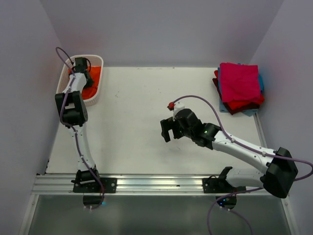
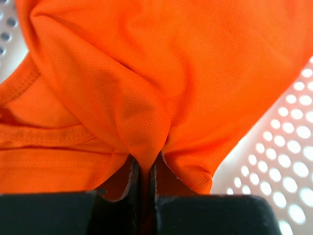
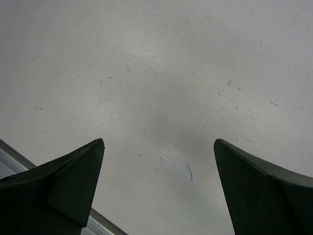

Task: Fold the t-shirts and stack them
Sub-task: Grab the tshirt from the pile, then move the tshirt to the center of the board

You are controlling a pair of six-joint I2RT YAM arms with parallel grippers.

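Observation:
The bright orange t-shirt lies crumpled in the white lattice basket at the back left. My left gripper is down in the basket, shut on a fold of the orange t-shirt, which fills the left wrist view. Folded t-shirts are stacked at the back right: magenta-pink on top, then red, dark maroon and light blue edges below. My right gripper is open and empty over the bare table in the middle, its fingertips wide apart.
The basket's perforated wall shows to the right of the cloth. An aluminium rail runs along the table's near edge. Pale walls close in the left, back and right.

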